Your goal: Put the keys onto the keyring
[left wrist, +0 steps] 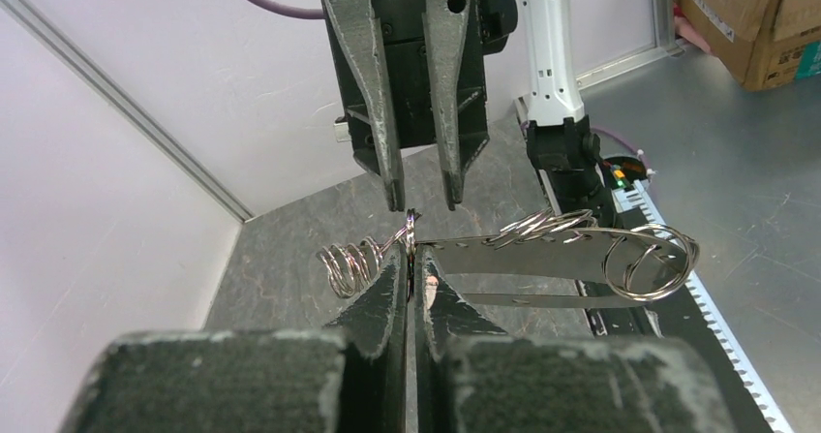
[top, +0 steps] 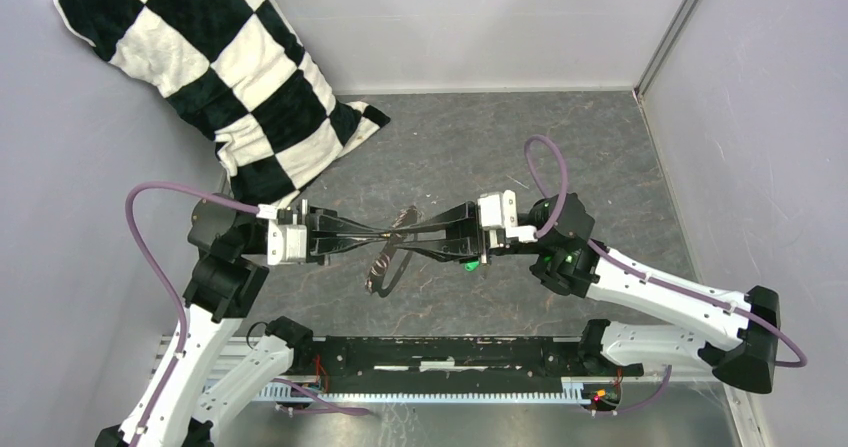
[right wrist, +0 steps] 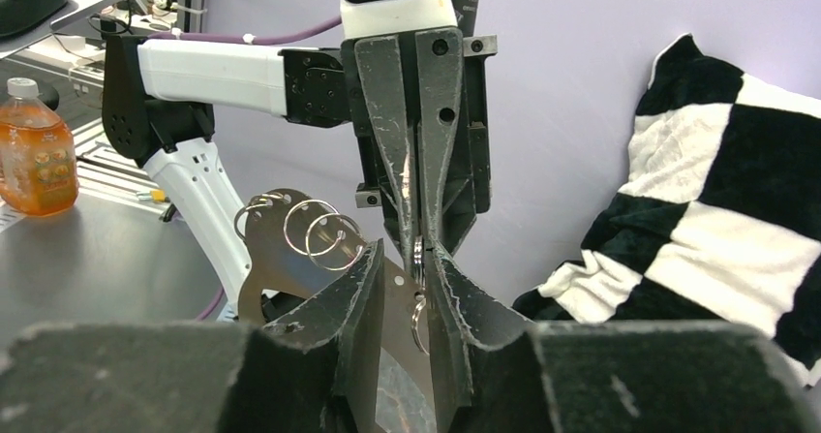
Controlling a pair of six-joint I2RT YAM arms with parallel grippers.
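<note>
One keyring (top: 392, 251) between left gripper (top: 378, 237) and right gripper (top: 412, 234).

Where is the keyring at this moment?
In the top view the keyring is held up at mid-table between the two facing arms, the left gripper shut on its edge and the right gripper open around it.

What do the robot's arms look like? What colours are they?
The left arm and the right arm both have white shells with chunky black joints. A purple cable loops off each one. Each arm ends in a white block and long dark grey jaws with scuffed, silvery edges.
</note>
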